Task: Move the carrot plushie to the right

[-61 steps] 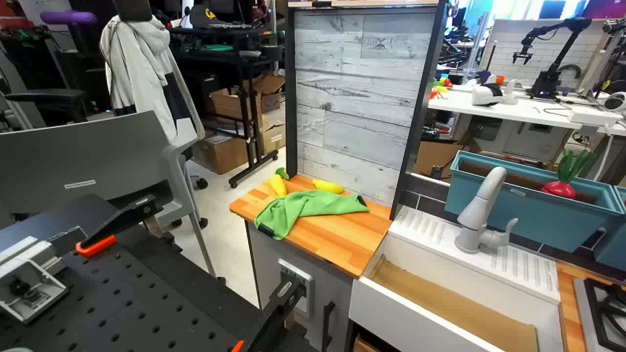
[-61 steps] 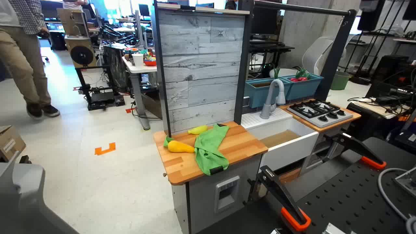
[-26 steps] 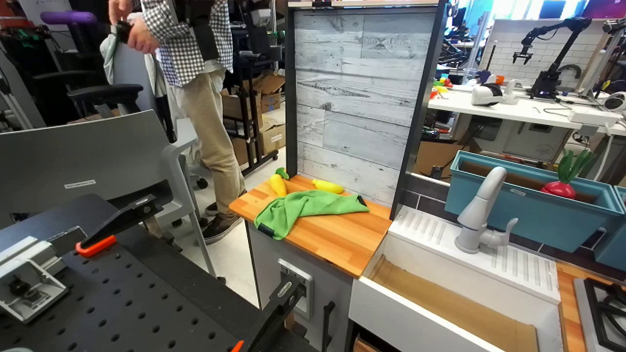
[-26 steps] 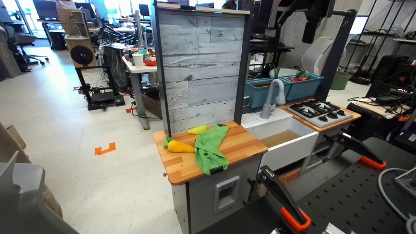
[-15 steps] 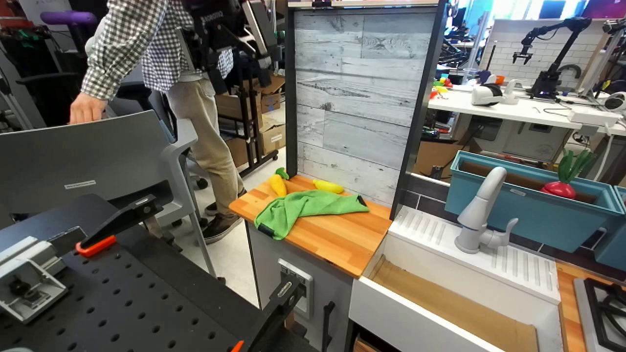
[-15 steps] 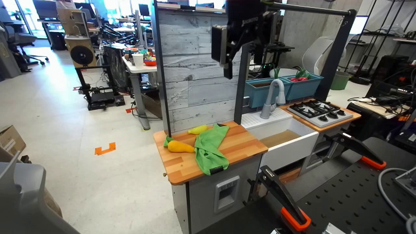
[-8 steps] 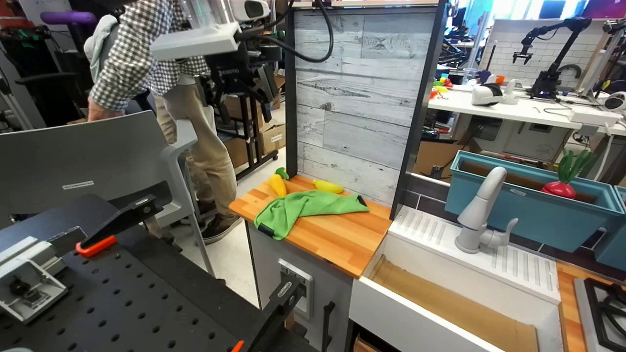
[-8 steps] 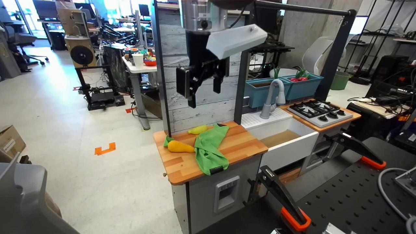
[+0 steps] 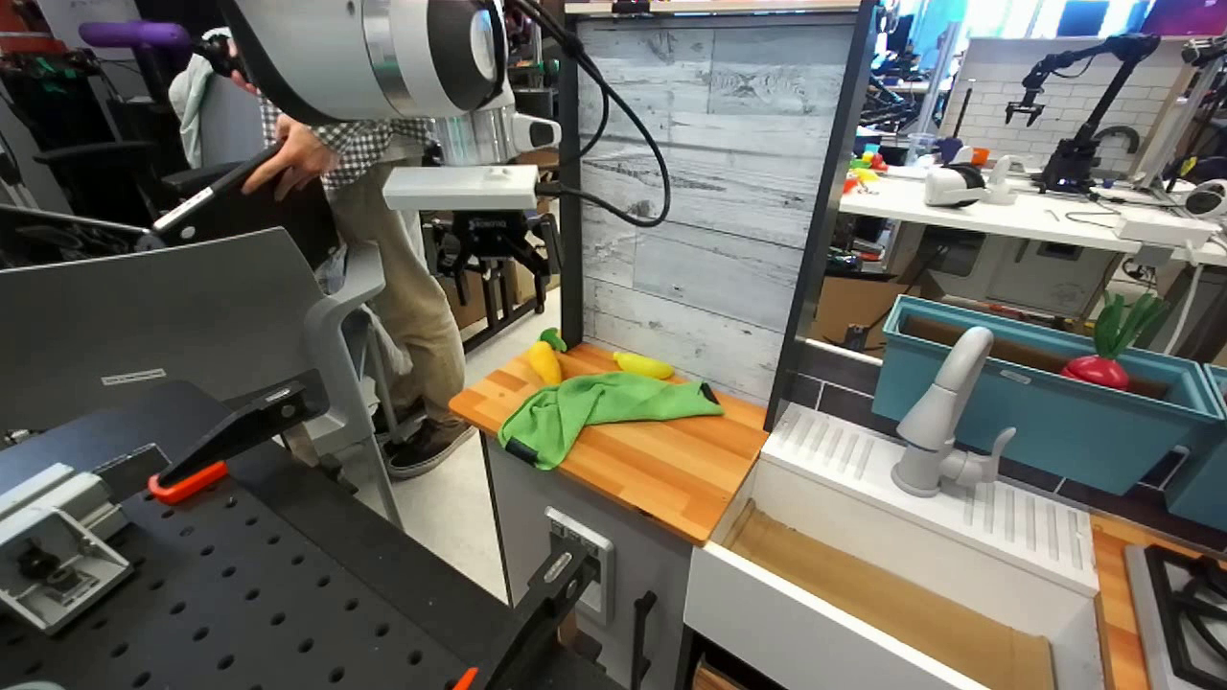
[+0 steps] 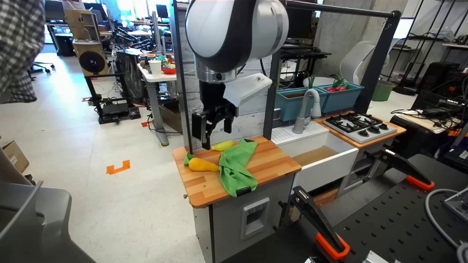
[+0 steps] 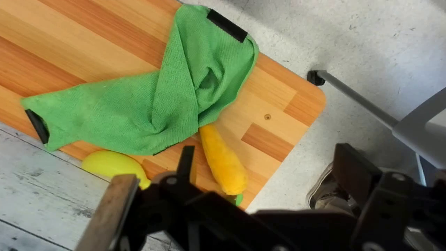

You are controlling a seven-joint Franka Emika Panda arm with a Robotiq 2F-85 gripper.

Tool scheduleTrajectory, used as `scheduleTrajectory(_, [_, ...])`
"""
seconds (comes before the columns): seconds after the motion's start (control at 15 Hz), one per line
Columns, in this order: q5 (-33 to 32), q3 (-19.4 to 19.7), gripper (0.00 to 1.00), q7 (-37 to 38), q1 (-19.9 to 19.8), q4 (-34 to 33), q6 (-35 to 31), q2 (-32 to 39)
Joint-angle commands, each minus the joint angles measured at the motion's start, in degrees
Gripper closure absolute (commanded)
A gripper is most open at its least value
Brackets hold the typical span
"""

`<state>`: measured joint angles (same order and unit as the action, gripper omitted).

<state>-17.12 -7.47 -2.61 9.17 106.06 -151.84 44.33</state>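
The carrot plushie is orange-yellow with a green top. It lies on the wooden counter in both exterior views [image 9: 544,363] [image 10: 203,165], its narrow tip touching or under a green cloth [image 10: 236,168]. In the wrist view the carrot plushie [image 11: 223,160] shows between the fingers, nearer the left one, its green top mostly hidden by the gripper. My gripper is open and empty, above the counter's back corner, apart from the carrot, in both exterior views [image 9: 500,287] [image 10: 217,136] and the wrist view [image 11: 264,153].
A yellow squash-like toy [image 11: 113,164] lies beside the cloth, against the grey plank panel [image 9: 709,220] behind the counter [image 9: 671,470]. A white sink [image 10: 325,171] with a faucet [image 9: 944,412] adjoins the counter. A person [image 9: 403,240] and a grey chair [image 9: 192,326] are close by.
The arm has come into view and my gripper has lowered toward the counter's back corner, staying open. The carrot, cloth and yellow toy have not moved. The person and chair have shifted.
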Motion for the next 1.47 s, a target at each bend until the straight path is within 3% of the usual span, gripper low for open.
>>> scheduleTrajectory(0.0, [1.8, 0.6, 0.0, -4.9, 0.8, -9.9, 4.8, 7.1])
scheduleTrajectory(0.6, [1.0, 1.8, 0.0, -10.3, 2.2, -30.8, 20.2, 20.6])
scheduleTrajectory(1.07, [-0.2, 4.0, 0.0, -9.5, 6.9, -47.4, 30.4, 30.4])
scheduleTrajectory(1.4, [-1.2, 6.3, 0.0, -9.3, 10.0, -55.5, 34.4, 35.9])
